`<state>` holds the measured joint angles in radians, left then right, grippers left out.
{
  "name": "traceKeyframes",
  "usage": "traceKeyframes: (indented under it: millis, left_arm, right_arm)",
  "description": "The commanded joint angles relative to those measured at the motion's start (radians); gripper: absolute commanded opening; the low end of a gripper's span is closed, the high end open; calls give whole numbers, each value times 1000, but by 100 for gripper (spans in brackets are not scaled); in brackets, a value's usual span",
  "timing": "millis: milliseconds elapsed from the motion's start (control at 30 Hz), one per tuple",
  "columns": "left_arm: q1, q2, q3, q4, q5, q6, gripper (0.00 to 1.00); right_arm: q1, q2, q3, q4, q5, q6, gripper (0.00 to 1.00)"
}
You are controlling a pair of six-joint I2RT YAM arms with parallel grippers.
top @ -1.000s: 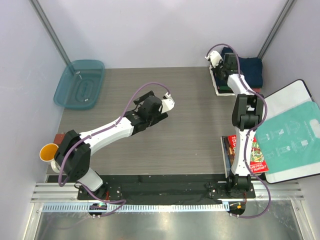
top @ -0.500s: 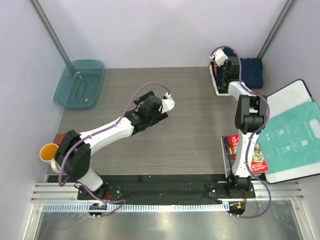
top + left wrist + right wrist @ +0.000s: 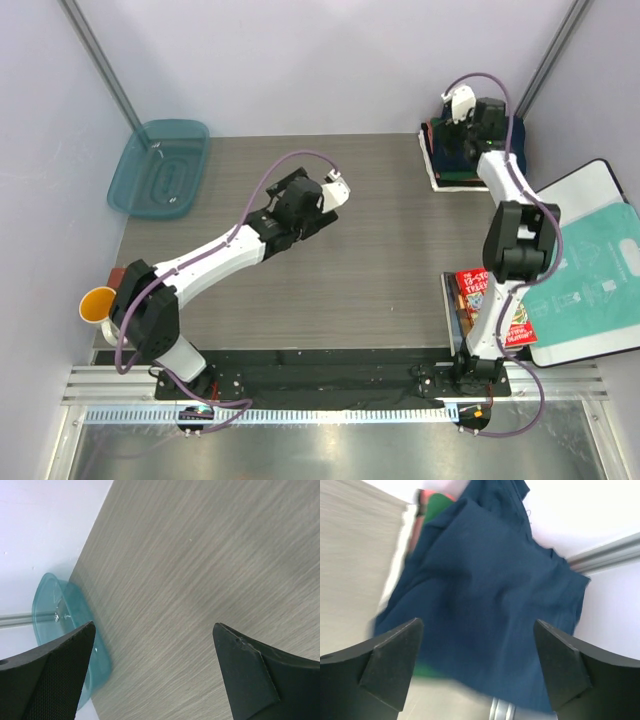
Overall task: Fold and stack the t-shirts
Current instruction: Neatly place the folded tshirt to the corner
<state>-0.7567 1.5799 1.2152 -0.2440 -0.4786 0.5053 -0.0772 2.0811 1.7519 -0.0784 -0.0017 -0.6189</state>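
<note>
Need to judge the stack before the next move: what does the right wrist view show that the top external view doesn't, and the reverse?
Right wrist only: the navy t-shirt up close, rumpled, lying over a green shirt and salmon-red cloth, framed by the open right pincer. Top external only: the left arm over mid-table, the teal tray, orange cup, printed bag. Both: the shirt stack at the far right corner and the wood-grain table.

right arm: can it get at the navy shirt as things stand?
Likely yes. The right end effector is open and directly over the navy shirt, which lies on top of a green shirt. The right wrist view shows nothing between it and the cloth.
</note>
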Motion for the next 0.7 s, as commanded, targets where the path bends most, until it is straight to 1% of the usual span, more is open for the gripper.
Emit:
traceKeyframes:
  millis: [0, 33, 67, 100, 133, 200, 233, 267, 300, 367, 400, 467, 667]
  left_arm:
    - [39, -35, 140, -55, 69, -83, 100]
    - [48, -46, 161, -66, 81, -118, 100]
    - [75, -52, 184, -80, 124, -151, 100]
    - [92, -57, 231, -122, 142, -180, 100]
    - [109, -63, 250, -136, 164, -250, 100]
    - [158, -89, 260, -144, 196, -303, 100]
    - [181, -99, 250, -138, 195, -338, 100]
    - [187, -124, 233, -124, 184, -347, 100]
    - [191, -138, 190, -100, 158, -349, 100]
    - [197, -184, 105, -62, 127, -352, 100]
    - [198, -198, 78, -25, 114, -353, 100]
    - [200, -222, 29, -2, 104, -353, 100]
    - [200, -244, 21, 15, 92, -356, 100]
  right_arm:
    - [8, -272, 29, -300, -75, 180, 100]
    - [11, -324, 26, -337, -63, 198, 100]
    - [11, -351, 20, -397, -28, 237, 100]
    - [11, -377, -12, -408, 21, 276, 100]
    - [13, -427, -31, -419, 88, 319, 100]
    - [11, -476, -92, -460, 173, 372, 100]
    - [13, -501, -121, -472, 186, 378, 100]
    - [11, -562, -152, -471, 198, 392, 100]
    - [11, -593, -219, -465, 204, 406, 100]
    - [11, -668, -270, -443, 197, 421, 100]
    - [13, -684, -302, -440, 198, 432, 100]
    - [13, -713, -321, -445, 198, 449, 100]
    - [13, -734, -324, -422, 223, 439, 100]
